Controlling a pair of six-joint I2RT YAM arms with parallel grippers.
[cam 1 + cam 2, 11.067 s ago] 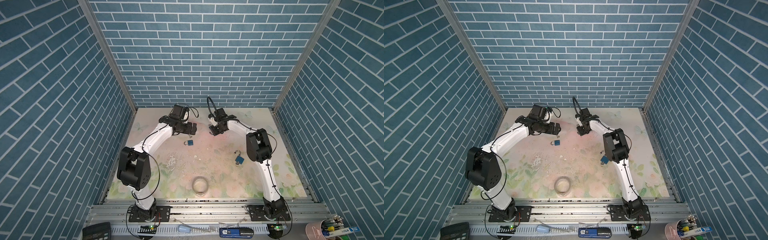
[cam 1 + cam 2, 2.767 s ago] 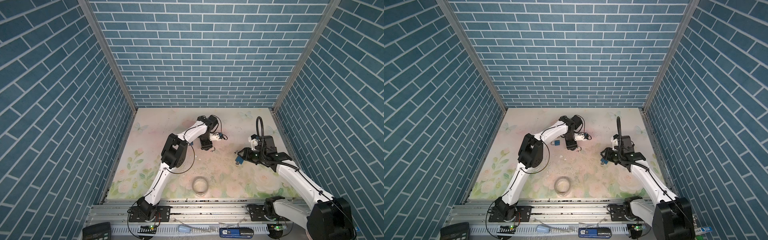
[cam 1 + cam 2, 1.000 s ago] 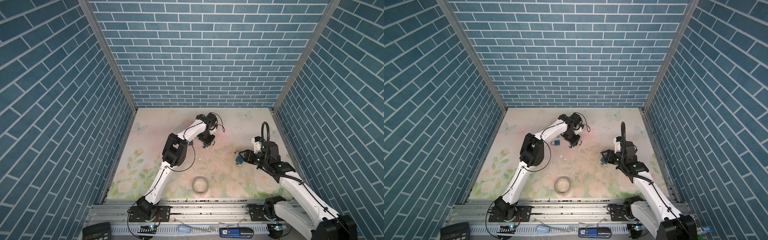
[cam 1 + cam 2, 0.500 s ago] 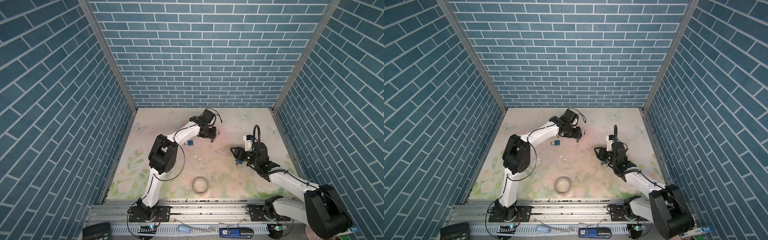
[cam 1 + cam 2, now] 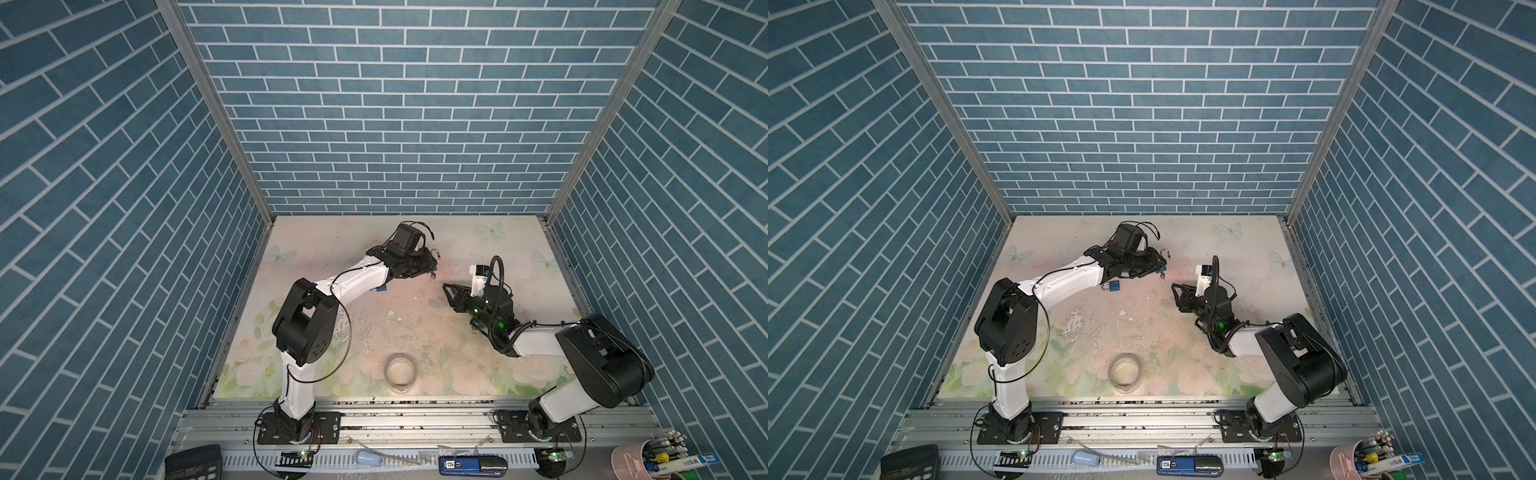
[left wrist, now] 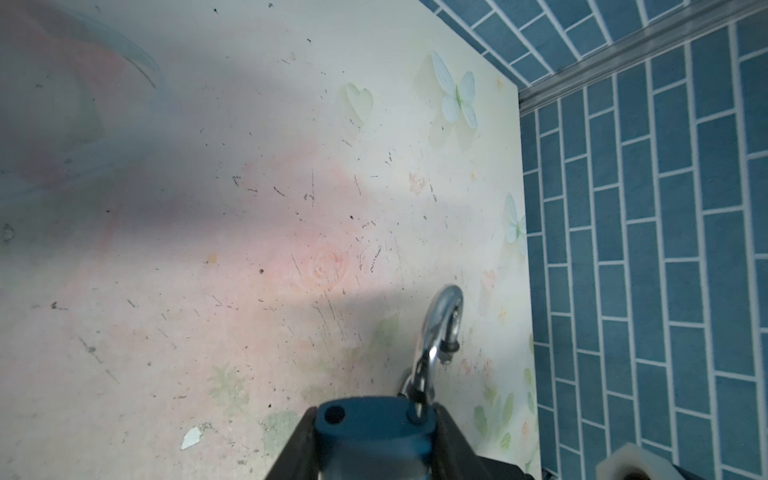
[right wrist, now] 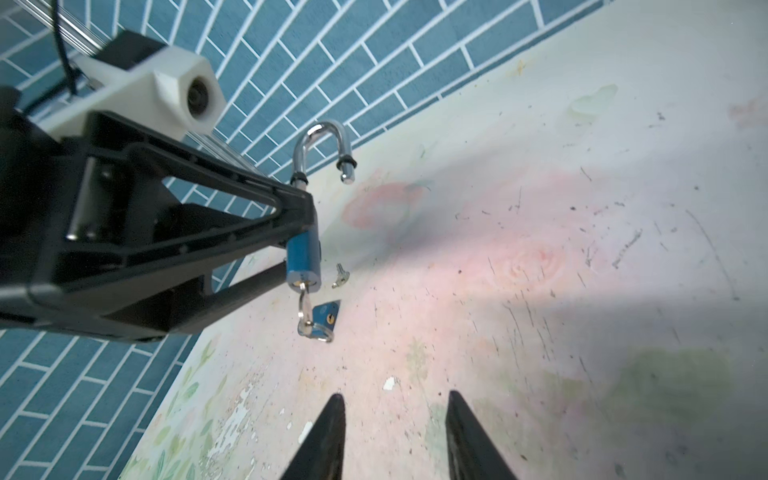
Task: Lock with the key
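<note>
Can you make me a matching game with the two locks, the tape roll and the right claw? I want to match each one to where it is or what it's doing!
Things:
1. lock with a key in it
2. other lock
3. tape roll
4. right claw

Clues:
A. open, holding nothing
B. blue, lying on the table
C. up in the air, gripped by the left claw
D. round, lying near the front

Pairs: 1-C, 2-B, 3-D, 4-A
</note>
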